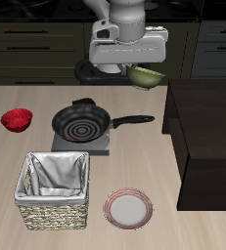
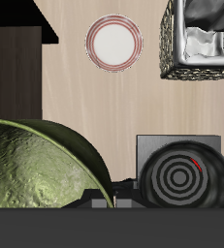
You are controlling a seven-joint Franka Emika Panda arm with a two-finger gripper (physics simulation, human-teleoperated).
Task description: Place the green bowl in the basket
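Note:
The green bowl (image 1: pixel 145 75) hangs in the air at the back of the table, held by my gripper (image 1: pixel 136 68), which is shut on its rim. In the wrist view the bowl's speckled olive inside (image 2: pixel 36 170) fills the near field right against the gripper. The basket (image 1: pixel 54 189), woven wicker with a grey-white cloth lining, stands near the table's front edge, well away from the bowl. It also shows in the wrist view (image 2: pixel 199 41).
A black frying pan (image 1: pixel 82 124) sits on a grey stove plate (image 1: pixel 80 145) mid-table, its handle pointing toward a dark wooden cabinet (image 1: pixel 206 145). A pink-rimmed plate (image 1: pixel 128 208) lies beside the basket. A small red bowl (image 1: pixel 17 119) sits at the far side.

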